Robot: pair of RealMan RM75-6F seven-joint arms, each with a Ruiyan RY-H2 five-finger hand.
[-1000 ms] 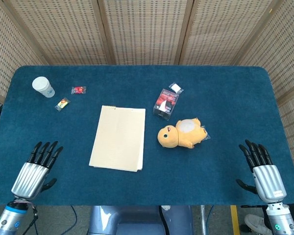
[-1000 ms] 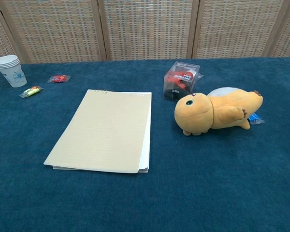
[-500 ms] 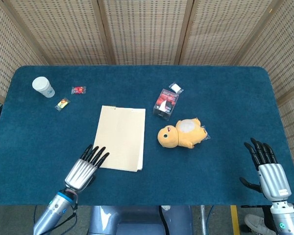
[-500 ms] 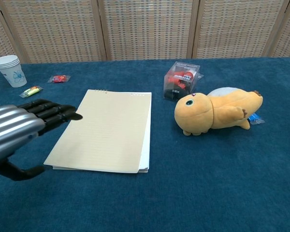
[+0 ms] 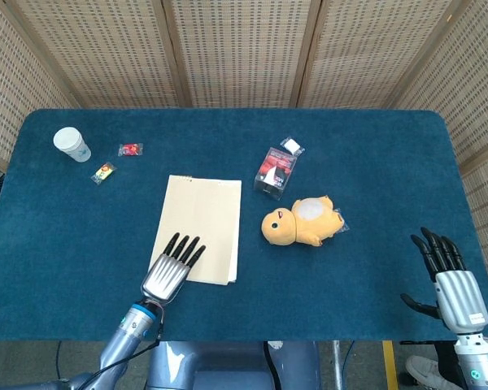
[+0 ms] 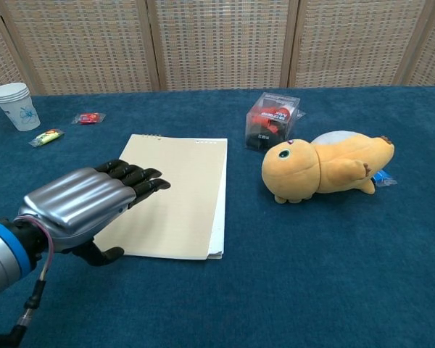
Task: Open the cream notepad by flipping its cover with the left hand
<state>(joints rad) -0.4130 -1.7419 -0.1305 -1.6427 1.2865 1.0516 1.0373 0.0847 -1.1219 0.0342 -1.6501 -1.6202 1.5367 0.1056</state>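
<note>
Head view: cream notepad (image 5: 198, 228) lies closed at frame centre-left on a blue table (image 5: 374, 162). Left hand (image 5: 172, 269), fingers straight and apart, empty, sits over the pad's lower left corner. Right hand (image 5: 450, 283), fingers apart and empty, hovers at lower right, well apart.

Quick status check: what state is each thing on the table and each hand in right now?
cream notepad: closed, flat.
left hand: open, over the notepad's near left corner.
right hand: open, holding nothing.
paper cups: stacked, upright.
plush toy: lying on its side.
clear box: closed.
</note>
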